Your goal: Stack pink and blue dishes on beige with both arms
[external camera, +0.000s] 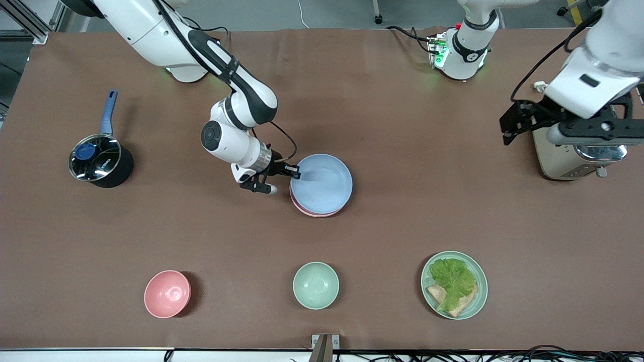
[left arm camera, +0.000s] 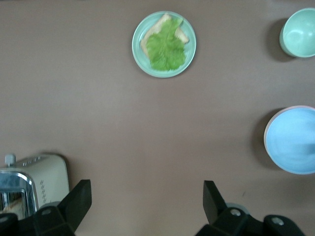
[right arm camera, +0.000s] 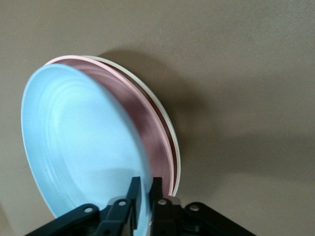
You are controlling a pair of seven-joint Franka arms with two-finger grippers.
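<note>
Right hand (external camera: 294,172) grips blue plate (external camera: 322,183) — seemingly atop pink plate (external camera: 309,212).

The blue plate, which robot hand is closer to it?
Right. The right gripper is shut on the blue plate at its rim, over the pink plate. The left gripper moves open above the toaster.

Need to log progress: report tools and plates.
Right tool shut on blue plate, tilted over pink plate and beige plate. Left tool open, moving above toaster. Nothing obstructing.
</note>
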